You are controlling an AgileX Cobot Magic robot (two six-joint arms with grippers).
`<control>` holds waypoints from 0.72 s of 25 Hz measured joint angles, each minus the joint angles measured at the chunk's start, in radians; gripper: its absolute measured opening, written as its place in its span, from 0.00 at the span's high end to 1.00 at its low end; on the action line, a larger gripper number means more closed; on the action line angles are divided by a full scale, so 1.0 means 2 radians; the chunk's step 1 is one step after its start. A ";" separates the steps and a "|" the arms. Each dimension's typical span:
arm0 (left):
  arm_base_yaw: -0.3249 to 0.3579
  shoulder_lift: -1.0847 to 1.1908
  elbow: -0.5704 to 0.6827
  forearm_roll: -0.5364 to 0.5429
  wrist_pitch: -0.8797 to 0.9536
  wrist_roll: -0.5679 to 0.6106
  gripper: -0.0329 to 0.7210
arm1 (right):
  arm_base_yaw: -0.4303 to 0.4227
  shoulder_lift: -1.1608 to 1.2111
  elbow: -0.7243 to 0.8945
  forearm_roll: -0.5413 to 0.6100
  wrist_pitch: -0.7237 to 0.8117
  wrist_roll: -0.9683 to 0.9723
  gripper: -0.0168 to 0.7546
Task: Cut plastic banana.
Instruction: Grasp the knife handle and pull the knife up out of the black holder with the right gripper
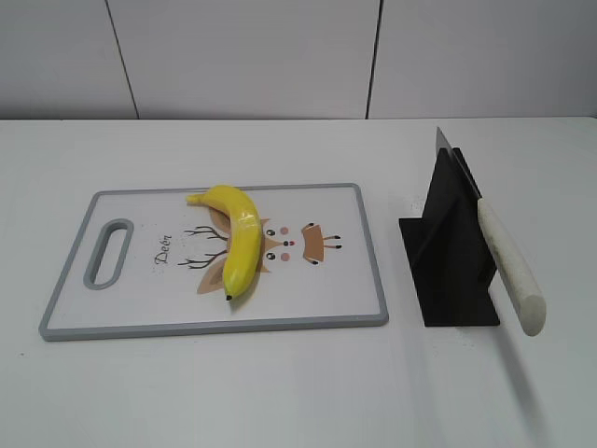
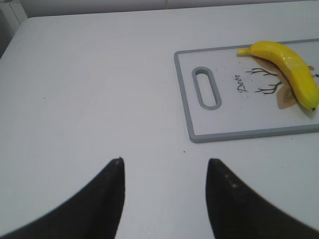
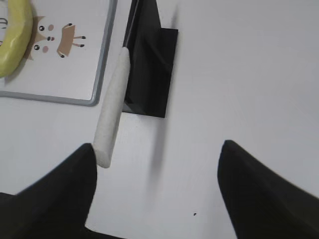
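Observation:
The plastic banana (image 1: pixel 239 241) is glossy yellow with a dark tip and lies on a white cutting board (image 1: pixel 140 299) with a grey rim and a deer drawing. It also shows in the left wrist view (image 2: pixel 291 69) and at the top left of the right wrist view (image 3: pixel 14 40). A knife with a white handle (image 1: pixel 508 266) stands in a black holder (image 1: pixel 448 252), handle slanting toward me. My left gripper (image 2: pixel 164 162) is open and empty over bare table left of the board. My right gripper (image 3: pixel 157 147) is open, its left finger beside the handle's end (image 3: pixel 112 114).
The cutting board has a handle slot (image 1: pixel 108 253) at its left end. The white table (image 1: pixel 298 392) runs to a white panelled wall (image 1: pixel 252 56) at the back. The black holder (image 3: pixel 149 74) stands just right of the board.

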 joint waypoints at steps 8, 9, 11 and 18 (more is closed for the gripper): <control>0.000 0.000 0.000 0.000 0.000 0.000 0.31 | 0.123 0.120 -0.051 -0.081 0.038 0.088 0.23; 0.000 0.000 0.000 0.000 0.000 0.000 0.31 | 0.127 0.133 -0.055 -0.081 0.040 0.095 0.23; 0.000 0.000 0.000 0.000 0.000 0.000 0.31 | 0.138 0.157 -0.061 -0.082 0.040 0.111 0.23; 0.000 0.000 0.000 0.000 0.000 0.000 0.31 | 0.159 0.240 -0.062 -0.076 0.043 0.133 0.30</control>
